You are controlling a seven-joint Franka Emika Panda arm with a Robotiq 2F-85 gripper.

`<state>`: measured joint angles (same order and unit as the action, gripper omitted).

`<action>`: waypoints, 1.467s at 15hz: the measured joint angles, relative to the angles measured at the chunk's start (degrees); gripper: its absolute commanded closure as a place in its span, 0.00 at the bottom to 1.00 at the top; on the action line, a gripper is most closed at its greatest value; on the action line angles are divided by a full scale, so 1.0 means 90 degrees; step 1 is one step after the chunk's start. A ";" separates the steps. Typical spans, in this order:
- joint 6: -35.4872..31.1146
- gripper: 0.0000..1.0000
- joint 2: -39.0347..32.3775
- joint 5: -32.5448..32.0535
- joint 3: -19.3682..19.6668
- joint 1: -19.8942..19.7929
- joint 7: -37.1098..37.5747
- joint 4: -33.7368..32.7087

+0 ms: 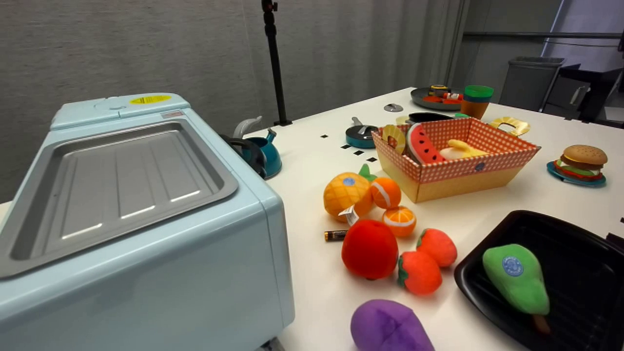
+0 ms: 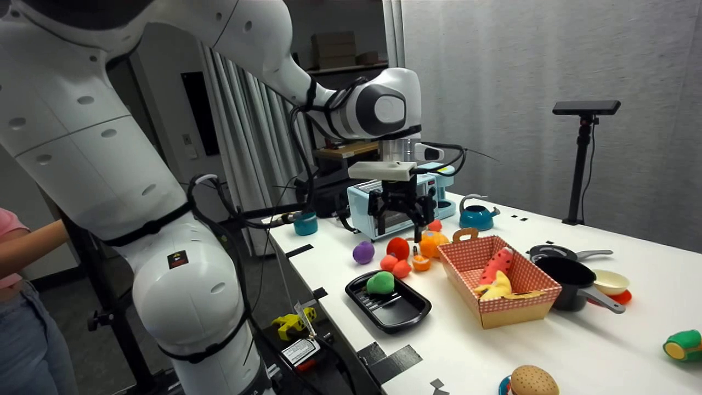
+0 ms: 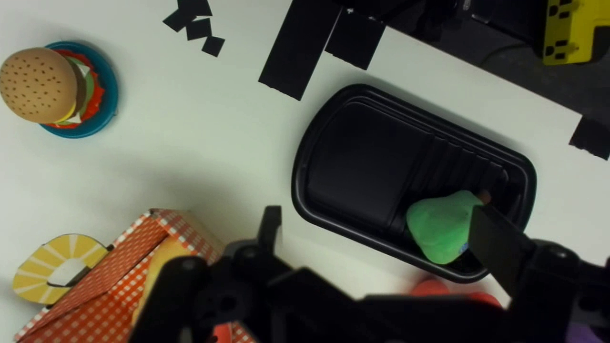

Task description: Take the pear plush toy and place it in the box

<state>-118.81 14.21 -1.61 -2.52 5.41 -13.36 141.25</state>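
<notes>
The pear plush toy (image 1: pixel 517 280) is green with a small blue-purple patch. It lies in a black rectangular pan, as both exterior views show; it also appears in the exterior view with the arm (image 2: pixel 379 283). The box (image 1: pixel 463 186), orange-red checked with a cream lower part, holds a watermelon slice, a banana-like plush and other pieces; it also shows here (image 2: pixel 518 315). My gripper (image 2: pixel 398 233) is open and empty, above the table. In the wrist view, the gripper (image 3: pixel 376 214) has its fingers wide apart, and the right finger partly covers the pear (image 3: pixel 438 226).
The black pan (image 3: pixel 352 166) has a raised rim. Red plush fruits (image 2: pixel 398 248), orange plushes (image 2: pixel 421 263) and a purple plush (image 2: pixel 363 252) lie near it. A pale blue oven (image 1: pixel 195 287), pots (image 2: pixel 565 280) and a toy burger (image 3: pixel 40 85) stand around.
</notes>
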 measured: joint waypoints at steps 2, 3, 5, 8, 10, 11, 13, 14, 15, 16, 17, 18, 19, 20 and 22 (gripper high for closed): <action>-0.0005 0.00 -0.0047 0.0079 -0.0075 0.0128 -0.0063 0.0000; -0.0006 0.00 -0.0071 0.0104 -0.0108 0.0180 -0.0102 0.0000; -0.0034 0.00 -0.0106 0.0117 -0.0175 0.0257 -0.0174 0.0000; -0.0046 0.00 -0.0111 0.0117 -0.0222 0.0329 -0.0276 0.0000; -0.0046 0.00 -0.0111 0.0117 -0.0223 0.0337 -0.0307 0.0000; -0.0046 0.00 -0.0111 0.0117 -0.0223 0.0337 -0.0314 0.0000; -0.0046 0.00 -0.0111 0.0117 -0.0223 0.0337 -0.0323 0.0000; -0.0046 0.00 -0.0111 0.0117 -0.0223 0.0337 -0.0325 0.0000; -0.0046 0.00 -0.0112 0.0117 -0.0223 0.0337 -0.0325 0.0000; -0.0046 0.00 -0.0123 0.0117 -0.0222 0.0337 -0.0317 0.0000; -0.0046 0.00 -0.0154 0.0117 -0.0222 0.0337 -0.0316 0.0001; -0.0046 0.00 -0.0205 0.0117 -0.0224 0.0337 -0.0316 0.0001; -0.0051 0.00 -0.0277 0.0117 -0.0238 0.0338 -0.0316 0.0000; -0.0064 0.00 -0.0362 0.0117 -0.0271 0.0344 -0.0316 -0.0002; -0.0146 0.00 -0.0574 0.0117 -0.0392 0.0388 -0.0313 -0.0019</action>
<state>-120.12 9.05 -0.56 -6.05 8.90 -16.18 141.08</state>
